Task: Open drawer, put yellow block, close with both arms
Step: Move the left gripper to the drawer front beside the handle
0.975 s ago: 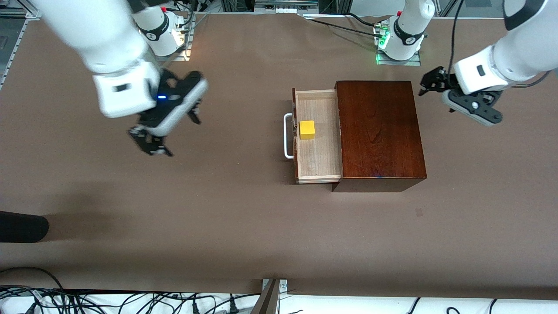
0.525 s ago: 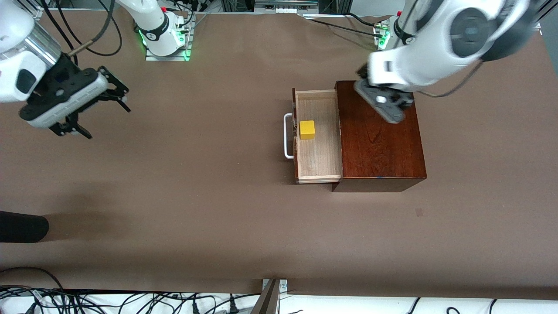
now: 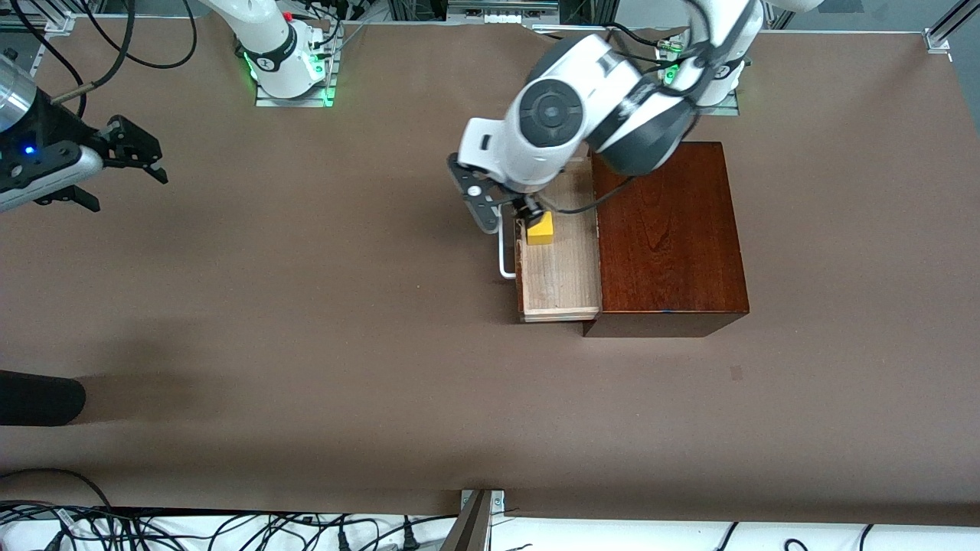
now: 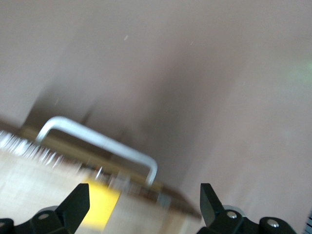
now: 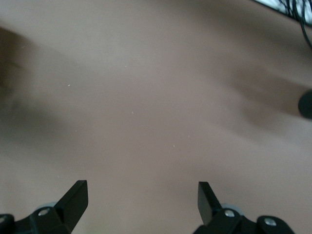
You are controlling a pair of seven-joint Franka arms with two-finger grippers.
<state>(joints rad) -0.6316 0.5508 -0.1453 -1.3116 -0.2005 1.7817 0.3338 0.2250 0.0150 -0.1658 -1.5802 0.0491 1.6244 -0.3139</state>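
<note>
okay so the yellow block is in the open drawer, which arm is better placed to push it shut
Left. The left pincer hangs open over the pale wooden drawer by its white metal bar handle, next to the small yellow cube. The right pincer, also open, waits at the right arm's end of the table.

left hand [image 3: 514, 208] crowding drawer [image 3: 563, 268], handle [image 3: 503, 256] exposed

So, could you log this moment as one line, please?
drawer: open | yellow block: in drawer | left gripper: open, over drawer front | right gripper: open, over bare table
</note>
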